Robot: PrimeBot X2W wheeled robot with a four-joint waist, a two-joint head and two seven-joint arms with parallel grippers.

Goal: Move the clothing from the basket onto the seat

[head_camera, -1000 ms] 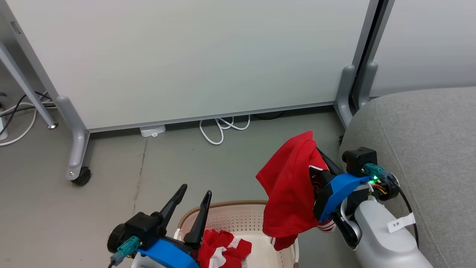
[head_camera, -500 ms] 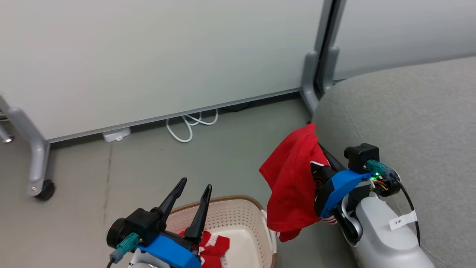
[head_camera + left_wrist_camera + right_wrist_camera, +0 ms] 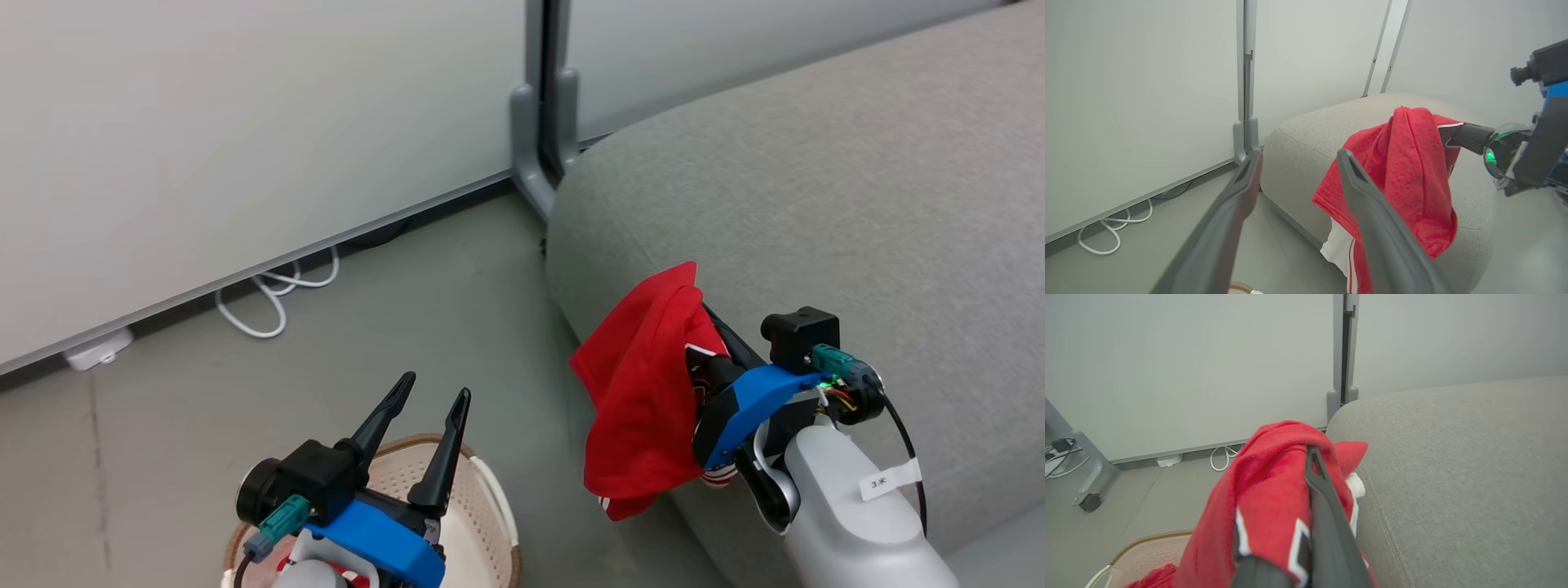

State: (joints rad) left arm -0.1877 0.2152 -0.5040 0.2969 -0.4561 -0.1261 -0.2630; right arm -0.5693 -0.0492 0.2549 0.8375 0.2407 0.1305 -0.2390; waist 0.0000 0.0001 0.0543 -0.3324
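Holds the red garment (image 3: 645, 408) in the right gripper (image 3: 1311, 457), fingers pressed together, cloth pinched between them and draped over them. Garment raised off the floor, just beside the rounded front corner of the grey sofa (image 3: 816, 204); cannot tell whether touching the upholstery.

Markings on the garment: black patches edged in white near the gripper base in the right wrist view, too cropped to read as lettering. In the left wrist view, a white panel with thin red stripes at the lower hem.

Left gripper (image 3: 436, 385) above the basket (image 3: 490, 510), fingers spread, nothing between them. Second red garment (image 3: 1152, 578) lying in the basket, near the brown rim.

White tag (image 3: 888, 483) on the right forearm: "3", then a small mark not legible.

Behind: pale partition panels (image 3: 204, 122), looped white cable (image 3: 273, 304) on the floor at their foot.
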